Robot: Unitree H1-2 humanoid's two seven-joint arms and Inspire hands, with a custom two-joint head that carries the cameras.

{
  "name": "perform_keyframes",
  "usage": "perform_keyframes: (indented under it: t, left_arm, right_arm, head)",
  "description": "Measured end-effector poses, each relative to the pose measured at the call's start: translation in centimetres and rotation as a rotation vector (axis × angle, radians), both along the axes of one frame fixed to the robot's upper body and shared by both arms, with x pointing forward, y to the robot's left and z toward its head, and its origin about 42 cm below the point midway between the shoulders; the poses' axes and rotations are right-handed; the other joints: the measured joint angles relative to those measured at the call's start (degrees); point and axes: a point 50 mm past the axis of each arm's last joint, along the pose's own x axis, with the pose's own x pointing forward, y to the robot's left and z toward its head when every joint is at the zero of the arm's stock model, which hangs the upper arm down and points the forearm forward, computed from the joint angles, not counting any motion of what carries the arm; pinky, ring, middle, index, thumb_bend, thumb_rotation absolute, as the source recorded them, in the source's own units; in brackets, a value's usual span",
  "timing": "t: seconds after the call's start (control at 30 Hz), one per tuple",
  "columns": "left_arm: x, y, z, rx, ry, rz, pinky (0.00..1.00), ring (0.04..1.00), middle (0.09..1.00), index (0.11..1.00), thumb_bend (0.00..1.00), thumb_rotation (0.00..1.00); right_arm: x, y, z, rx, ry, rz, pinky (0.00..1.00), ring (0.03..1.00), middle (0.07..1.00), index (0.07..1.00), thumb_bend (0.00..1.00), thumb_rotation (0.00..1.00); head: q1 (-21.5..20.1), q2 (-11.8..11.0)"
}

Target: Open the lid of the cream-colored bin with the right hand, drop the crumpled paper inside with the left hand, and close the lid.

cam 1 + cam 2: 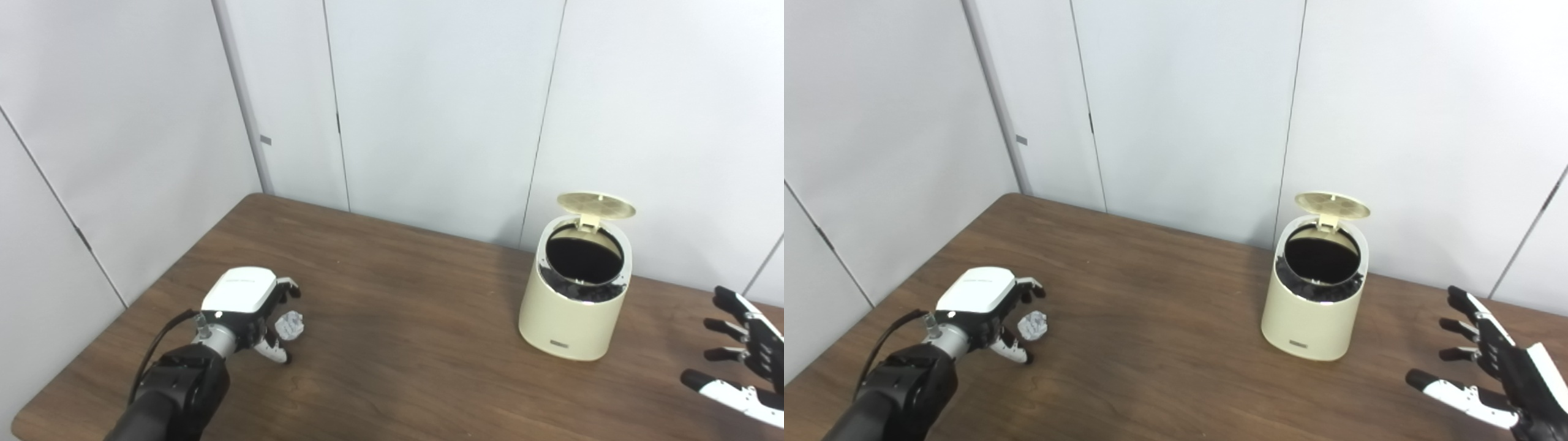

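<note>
Left eye view first: lid of the cream-colored bin is up, tipped back on its hinge, and the dark mouth sits wide open facing me. So the opening step looks done. My right hand hangs off to the right of the bin, well apart from it, fingers spread and holding nothing.

Over on the left, my left hand is low at the table, fingers curled around the crumpled paper. The white ball sits between the fingers above and the thumb below, resting on the wood. Whether I have contact on it I cannot tell from up here; the fingers look part-curled, not clamped, so I call the hand apart and the paper not yet picked up.

Paper and bin are well apart, with a long stretch of bare brown table between them.

By my reckoning: one step of three finished. Left to do are closing on the paper, lifting it, carrying it rightward over the open mouth, and letting go. Then the right hand comes back in to push the lid down.
</note>
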Motion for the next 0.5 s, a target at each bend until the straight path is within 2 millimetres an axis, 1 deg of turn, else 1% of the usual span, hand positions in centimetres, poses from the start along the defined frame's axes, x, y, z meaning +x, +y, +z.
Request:
perform_keyframes:
  t: [0.17,0.5]
  left_arm:
    - [0.18,0.35,-0.36,0.013,-0.015,0.008,0.53,0.682,0.738,0.748,0.84,0.11]
    - [0.35,0.79,-0.83,0.022,-0.018,0.023,0.54,0.696,0.743,0.75,0.82,0.1]
  right_arm:
    - [-0.09,-0.01,0.01,-0.001,-0.001,0.0,0.62,0.845,0.943,0.922,0.92,0.44]
    - [-0.24,-0.19,0.08,-0.005,0.002,-0.007,0.61,0.838,0.939,0.914,0.92,0.45]
  head:
    - [-0.18,0.18]
    - [-0.18,0.35]
